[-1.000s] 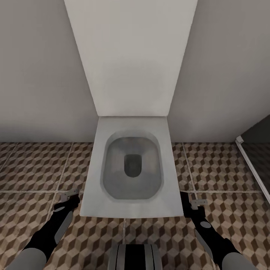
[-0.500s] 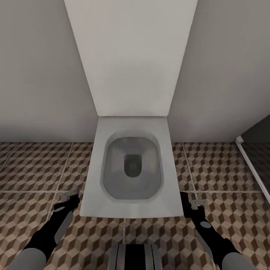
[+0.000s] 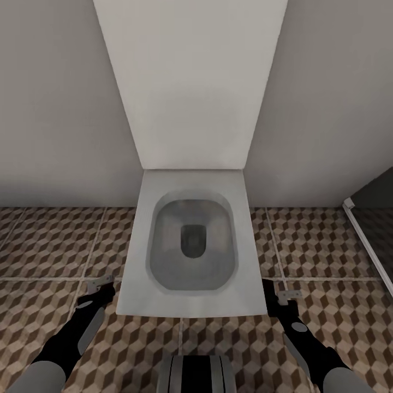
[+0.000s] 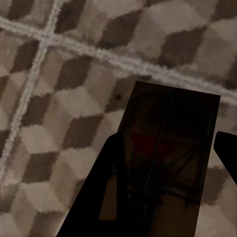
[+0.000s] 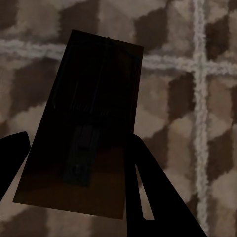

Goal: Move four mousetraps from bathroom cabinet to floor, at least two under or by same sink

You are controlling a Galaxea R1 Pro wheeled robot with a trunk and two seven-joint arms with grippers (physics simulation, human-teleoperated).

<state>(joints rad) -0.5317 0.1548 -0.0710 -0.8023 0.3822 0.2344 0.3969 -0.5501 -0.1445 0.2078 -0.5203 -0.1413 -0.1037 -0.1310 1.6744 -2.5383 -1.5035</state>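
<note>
head view: white wall-hung toilet [image 3: 191, 240] sat at frame centre, lid raised against the pale wall [image 3: 54, 98], bowl open. bathroom floor [image 3: 43, 245] with cube-pattern tiles ran across the lower half of the frame. dark glass panel with a white edge [image 3: 371, 240] stood at the right edge.

left gripper [image 3: 101, 285] hung at lower left, just beside the toilet's front left corner, above the tiles. a thin flat piece showed at its tip, seen edge-on. right gripper [image 3: 285, 297] hung at lower right, just beside the toilet's front right corner, with a like piece at its tip.

left wrist view: one mousetrap [image 4: 170, 143], a dark board with thin wire parts and a reddish patch, lay between the dark fingers [image 4: 98, 197], which pressed against its sides; gripper clamped on it. grout lines of the floor crossed behind it.

right wrist view: second mousetrap [image 5: 86, 123], a dark board with a wire bar, sat tilted between the fingers [image 5: 148, 192]; gripper clamped on it too. whether either board touched the tiles, cannot tell.
</note>
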